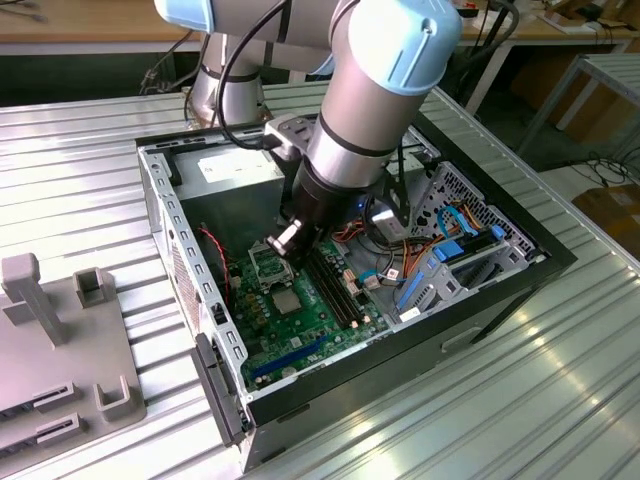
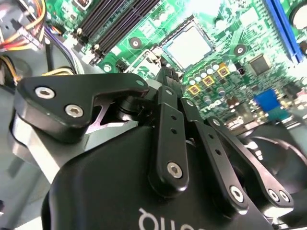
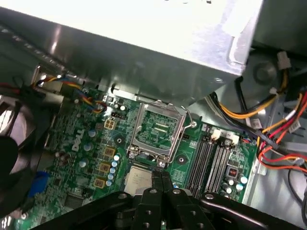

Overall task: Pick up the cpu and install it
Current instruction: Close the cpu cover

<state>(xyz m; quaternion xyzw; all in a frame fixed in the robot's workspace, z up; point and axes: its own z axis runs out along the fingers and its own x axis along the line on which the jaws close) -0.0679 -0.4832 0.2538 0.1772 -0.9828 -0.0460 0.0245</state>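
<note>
Tool [image 3: 160, 178] w/ fingers pressed together, empty, just above 1 cpu [image 3: 138, 179] on green board [image 3: 91, 143].

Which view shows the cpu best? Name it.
The second wrist view: the cpu lies whole and unobstructed on the green board. In the first wrist view the gripper covers its edge; in the exterior view it is tiny.

Hand [image 1: 284, 238] boxed in: case wall [image 1: 185, 250] one side, RAM slots [image 1: 335, 280] + cables [image 1: 395, 240] other

Silver-grey cpu [image 3: 138, 179] on green circuit board [image 1: 300, 320], black claw [image 3: 161, 178], blue-capped grey arm [image 1: 385, 70]
</note>
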